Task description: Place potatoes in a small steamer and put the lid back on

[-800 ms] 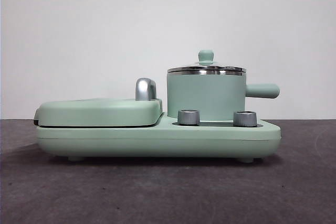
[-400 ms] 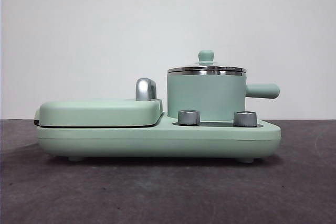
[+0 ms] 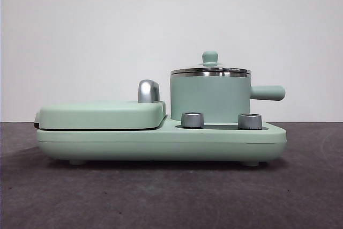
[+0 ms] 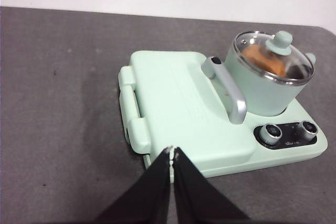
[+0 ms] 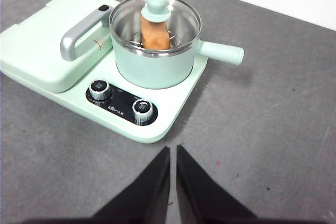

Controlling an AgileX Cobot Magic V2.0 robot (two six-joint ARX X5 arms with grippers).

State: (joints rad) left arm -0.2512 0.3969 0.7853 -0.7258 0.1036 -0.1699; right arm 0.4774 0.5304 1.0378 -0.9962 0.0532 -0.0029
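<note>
The mint-green small steamer (image 3: 210, 99) stands on the right side of the green cooker base (image 3: 161, 142), its stubby handle (image 3: 268, 93) pointing right. The glass lid (image 3: 210, 70) with its green knob sits on the steamer's steel rim. Through the glass lid (image 5: 155, 23) the orange-brown potato (image 5: 155, 36) shows inside the steamer (image 5: 157, 61); the left wrist view also shows the potato (image 4: 262, 59) under the lid (image 4: 274, 57). My left gripper (image 4: 172, 151) is shut and empty, held back from the flat griddle's near edge. My right gripper (image 5: 172, 151) is shut and empty, held back from the base's front corner.
A flat green lidded griddle (image 3: 102, 114) with a silver handle (image 3: 148, 90) fills the base's left side. Two silver dials (image 3: 193, 120) (image 3: 250, 121) sit in front of the steamer. Dark grey tabletop (image 3: 161, 197) surrounds the cooker; a white wall stands behind.
</note>
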